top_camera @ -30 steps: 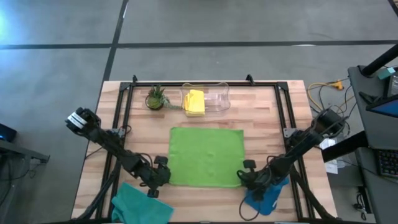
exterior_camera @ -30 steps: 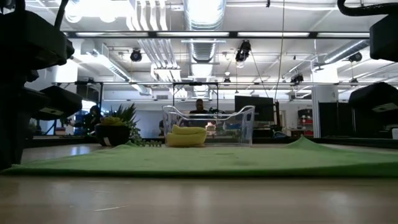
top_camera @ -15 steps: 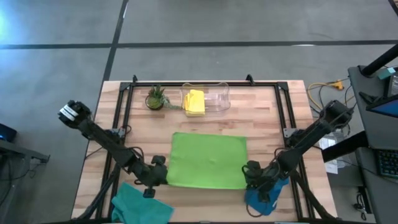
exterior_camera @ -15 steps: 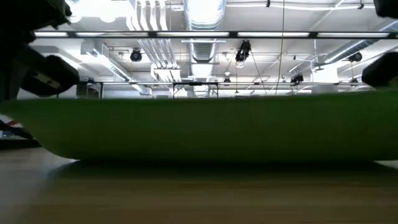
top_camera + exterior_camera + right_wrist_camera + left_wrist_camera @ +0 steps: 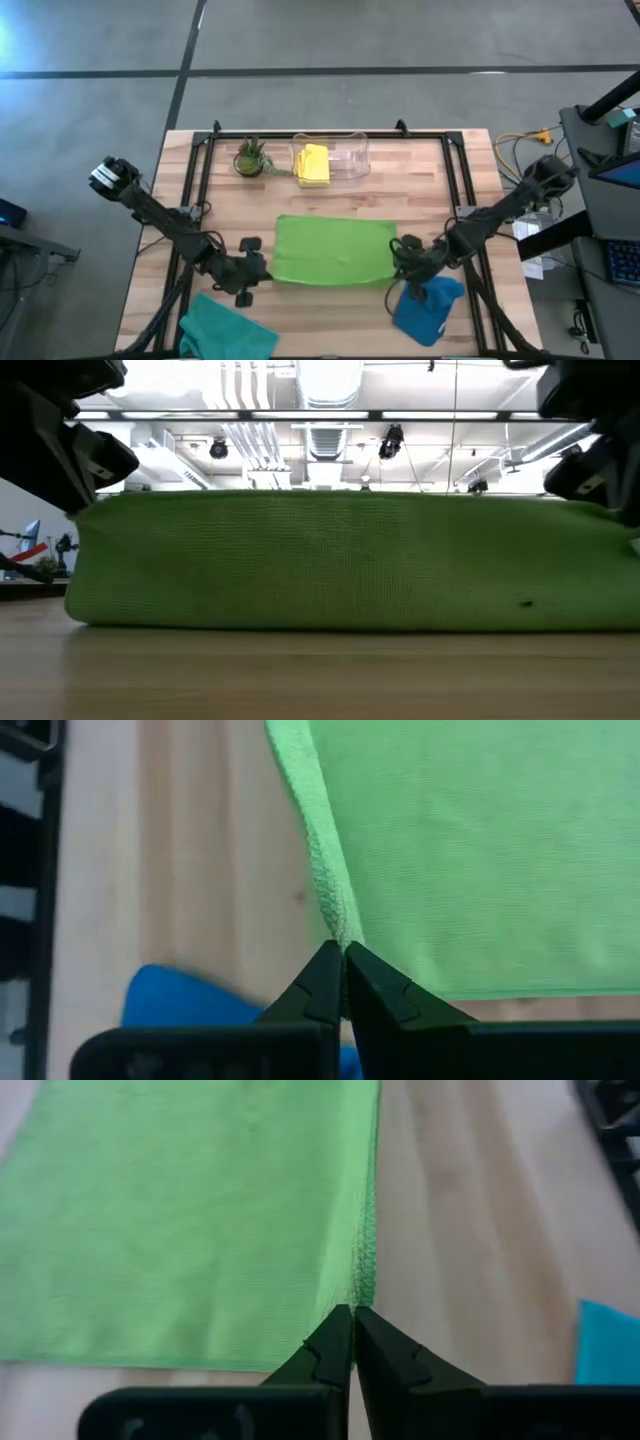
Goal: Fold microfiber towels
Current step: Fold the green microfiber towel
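The lime green towel (image 5: pixel 335 250) lies at the table's middle, its near edge raised and its far part flat on the wood. My left gripper (image 5: pixel 262 270) is shut on its near left corner, my right gripper (image 5: pixel 400 262) on its near right corner. In the low view the towel (image 5: pixel 340 560) hangs like a curtain between them, its lower part on the table. The teal towel (image 5: pixel 225 330) lies at the near left, the blue towel (image 5: pixel 425 305) at the near right. The yellow towel (image 5: pixel 313 163) sits in the clear bin (image 5: pixel 350 160). My left gripper pinches the green towel's near left corner (image 5: pixel 355 1295) between its two fingertips, slanting down from the table's left. The corner is lifted clear, and the cloth falls away from it to the table. My right gripper pinches the near right corner (image 5: pixel 338 925) at its hem between its two fingertips, slanting down from the right. That corner is lifted too. The near edge runs almost straight between the two holds.
A small potted plant (image 5: pixel 250 157) stands at the far left beside the bin. Black rails (image 5: pixel 200 190) run along the table's left and right sides. Bare wood lies between the green towel and the bin.
Both grippers have risen and gone a little toward the far edge, carrying the green towel's near corners. The near edge, flat on the table a second ago, now stands lifted like a curtain, while the far part stays on the wood.
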Motion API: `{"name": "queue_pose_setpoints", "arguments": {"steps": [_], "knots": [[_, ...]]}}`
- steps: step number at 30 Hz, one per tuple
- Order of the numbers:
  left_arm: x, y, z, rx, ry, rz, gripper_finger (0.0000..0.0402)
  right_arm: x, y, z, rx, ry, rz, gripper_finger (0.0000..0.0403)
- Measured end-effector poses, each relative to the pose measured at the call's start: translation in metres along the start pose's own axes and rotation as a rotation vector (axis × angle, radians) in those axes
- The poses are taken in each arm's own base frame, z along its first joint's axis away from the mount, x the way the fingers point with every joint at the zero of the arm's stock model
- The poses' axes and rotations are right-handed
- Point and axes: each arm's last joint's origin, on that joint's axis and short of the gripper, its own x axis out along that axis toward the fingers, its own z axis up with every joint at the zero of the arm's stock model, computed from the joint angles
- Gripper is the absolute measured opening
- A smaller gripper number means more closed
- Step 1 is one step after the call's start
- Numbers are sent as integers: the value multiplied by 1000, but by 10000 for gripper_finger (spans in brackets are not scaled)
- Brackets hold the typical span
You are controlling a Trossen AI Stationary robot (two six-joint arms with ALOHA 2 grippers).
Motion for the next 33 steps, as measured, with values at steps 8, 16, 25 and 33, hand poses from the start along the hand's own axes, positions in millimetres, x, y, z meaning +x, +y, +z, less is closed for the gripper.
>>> {"name": "queue_pose_setpoints", "arguments": {"steps": [8,16,25,33], "knots": [[5,17,3,-23,11,121,0,-5,-21,2,54,5,-62,9],[12,38,8,-68,29,225,0,-3,-33,5,84,11,-99,9],[23,55,10,-104,58,294,0,-1,-46,8,132,12,-140,9],[27,67,13,-92,61,348,0,-1,-61,11,150,19,-186,9]]}}
